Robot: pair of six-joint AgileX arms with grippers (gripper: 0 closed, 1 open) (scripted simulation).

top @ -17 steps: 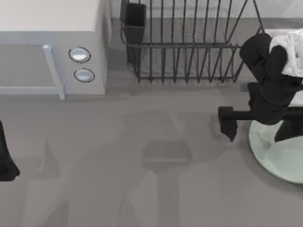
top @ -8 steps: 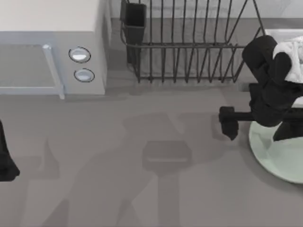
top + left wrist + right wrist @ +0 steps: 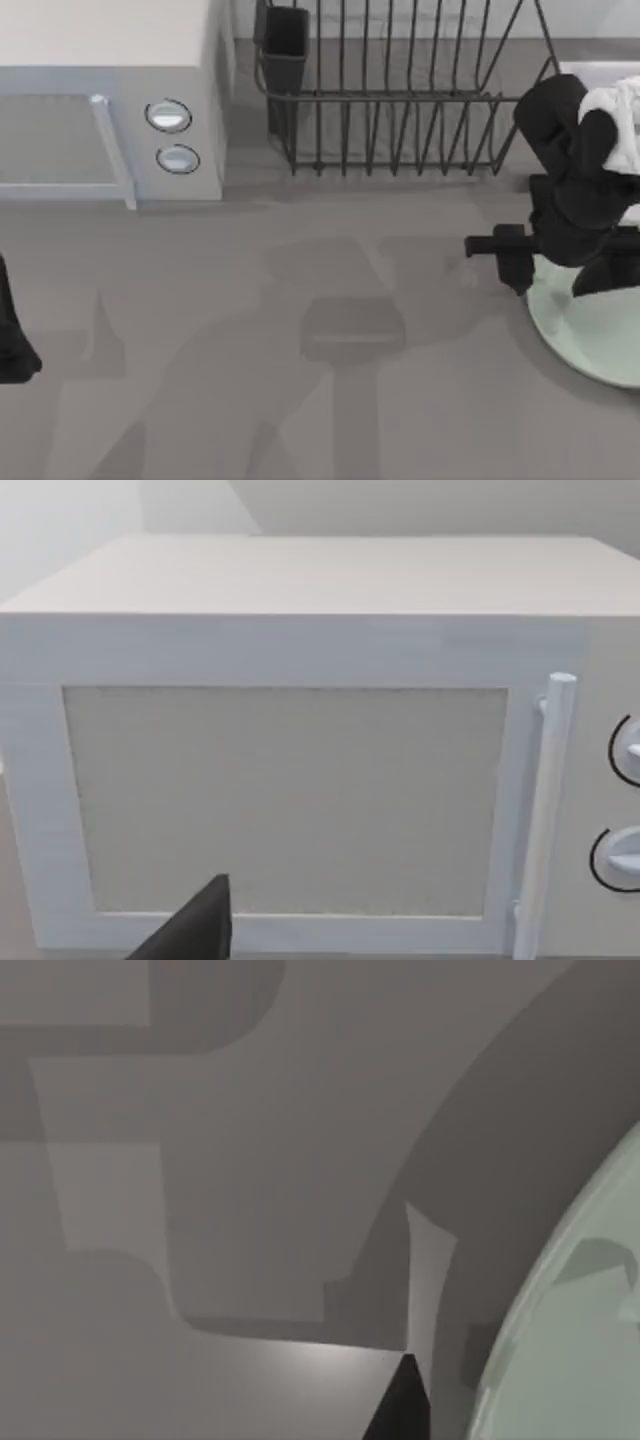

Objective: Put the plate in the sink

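The plate (image 3: 590, 330) lies flat on the table (image 3: 300, 400) at the right edge, near side, partly cut off by the frame. My right gripper (image 3: 545, 265) hangs over the plate's left rim. One finger (image 3: 512, 258) points down just outside the rim and another dark part sits over the plate, so the jaws look spread, straddling the rim, with nothing held. The right arm (image 3: 575, 170) reaches in from the far right, forearm bent down toward the plate. In the right wrist view the plate's rim (image 3: 570, 1340) curves beside a dark fingertip (image 3: 400, 1400).

A corner of the sink's (image 3: 600, 72) pale rim sits far right, behind the arm. The dark wire dish rack (image 3: 400, 100) stands left of it.

The left gripper (image 3: 12, 340) is parked at the left edge, near the microwave (image 3: 110, 110); jaw state: cannot tell.
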